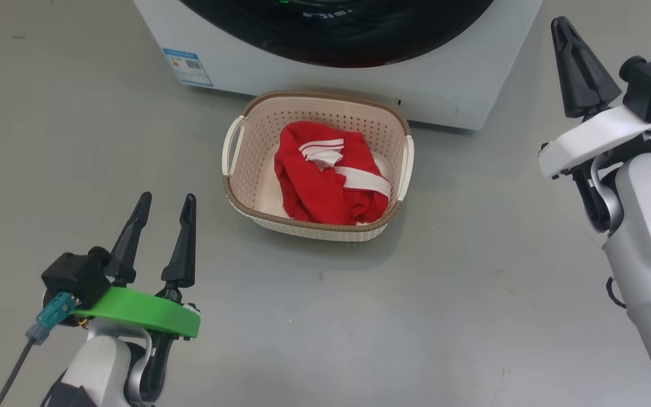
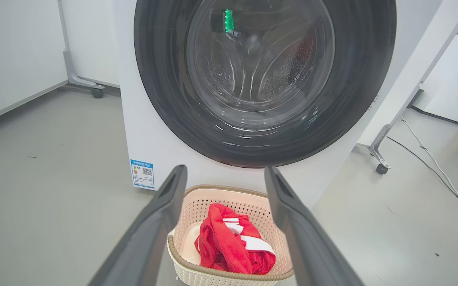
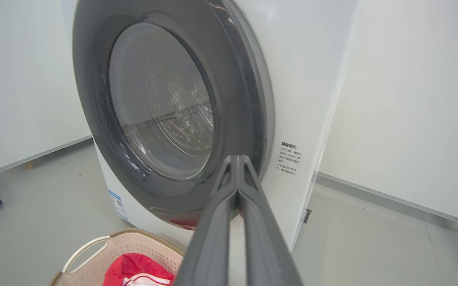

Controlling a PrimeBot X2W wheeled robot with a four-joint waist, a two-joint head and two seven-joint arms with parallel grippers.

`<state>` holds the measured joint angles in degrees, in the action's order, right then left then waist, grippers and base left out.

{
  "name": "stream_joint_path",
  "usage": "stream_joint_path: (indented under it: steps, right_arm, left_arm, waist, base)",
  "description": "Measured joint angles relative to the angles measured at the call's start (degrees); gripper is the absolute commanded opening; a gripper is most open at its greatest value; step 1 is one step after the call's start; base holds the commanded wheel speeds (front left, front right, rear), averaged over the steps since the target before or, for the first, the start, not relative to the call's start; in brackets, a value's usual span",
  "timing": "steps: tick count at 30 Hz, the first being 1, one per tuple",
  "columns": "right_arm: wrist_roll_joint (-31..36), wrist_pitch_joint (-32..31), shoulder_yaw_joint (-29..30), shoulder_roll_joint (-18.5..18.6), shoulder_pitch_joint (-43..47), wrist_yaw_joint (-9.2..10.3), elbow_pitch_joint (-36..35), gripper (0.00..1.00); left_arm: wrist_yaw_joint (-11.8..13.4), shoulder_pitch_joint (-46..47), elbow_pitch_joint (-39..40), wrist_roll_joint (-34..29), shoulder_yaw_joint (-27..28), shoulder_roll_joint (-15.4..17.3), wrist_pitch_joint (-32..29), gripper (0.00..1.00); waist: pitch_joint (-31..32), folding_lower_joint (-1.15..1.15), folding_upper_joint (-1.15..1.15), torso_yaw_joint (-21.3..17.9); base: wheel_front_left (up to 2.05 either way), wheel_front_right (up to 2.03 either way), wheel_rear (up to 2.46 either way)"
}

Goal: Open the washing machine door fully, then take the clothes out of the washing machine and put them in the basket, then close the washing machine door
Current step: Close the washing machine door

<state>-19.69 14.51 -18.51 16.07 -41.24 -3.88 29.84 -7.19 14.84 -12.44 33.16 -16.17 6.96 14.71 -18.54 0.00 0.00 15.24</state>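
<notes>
The left jaws stand apart, holding nothing, off to the left of the basket (image 1: 314, 97) and clear of it. The right jaws are pressed together, empty, to the right of the washer (image 1: 461, 85). The red clothes (image 1: 331, 175) lie heaped in the basket, which sits on the floor (image 1: 416, 316) just before the washer. The door (image 2: 161, 79) lies flush against the washer's front.

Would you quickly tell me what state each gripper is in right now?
Left gripper: open, holding nothing.
Right gripper: closed, holding nothing.
</notes>
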Motion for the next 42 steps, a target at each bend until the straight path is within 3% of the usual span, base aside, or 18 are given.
stream_joint_path:
  steps: [12, 26, 27, 28, 29, 30, 42]
  right_arm:
    - [-1.9, 0.0, 2.6, -3.7, 11.8, 0.60, -2.2, 0.00]
    - [-2.5, 0.0, 5.3, -5.1, 22.7, 2.10, -6.6, 0.00]
    - [-2.5, 0.0, 5.3, -5.1, 23.4, 2.09, -6.7, 0.11]
    - [-2.4, 0.0, 5.3, -5.1, 24.2, 2.09, -7.0, 0.71]
    - [-2.4, 0.0, 5.3, -5.1, 24.7, 2.09, -7.3, 0.71]
    - [-2.4, 0.0, 5.4, -5.1, 25.2, 2.10, -7.6, 1.00]
    - [-1.7, 0.0, 6.9, -6.3, 30.8, 2.61, -10.6, 1.00]
  left_arm:
    - [0.0, -6.5, -0.2, -0.4, 3.4, 1.0, 0.0, 1.00]
    - [0.0, -11.3, 0.9, -1.5, 6.4, 0.6, 0.0, 1.00]
    - [0.0, -11.3, 1.5, -2.4, 7.3, 0.6, 0.0, 1.00]
    - [0.0, -11.3, 2.0, -3.1, 7.8, 0.6, 0.0, 1.00]
    - [0.0, -11.3, 2.0, -3.3, 8.1, 0.6, 0.0, 1.00]
    - [0.0, -11.3, 2.0, -3.4, 8.3, 0.5, 0.0, 1.00]
    - [0.0, -13.8, 1.6, -3.8, 9.3, -1.2, 0.0, 1.00]
  waist:
    - [8.1, 0.00, 0.00, -6.3]
    - [13.9, 0.00, 0.00, -12.4]
    - [14.1, 0.00, 0.00, -12.6]
    - [14.2, 0.00, 0.00, -12.7]
    - [14.3, 0.00, 0.00, -12.9]
    - [14.4, 0.00, 0.00, -13.0]
    - [15.0, 0.00, 0.00, -13.2]
  base:
    - [0.00, 0.00, 0.00]
    - [0.00, 0.00, 0.00]
    - [0.00, 0.00, 0.00]
    - [0.00, 0.00, 0.00]
    - [0.00, 0.00, 0.00]
    - [0.00, 0.00, 0.00]
    - [0.00, 0.00, 0.00]
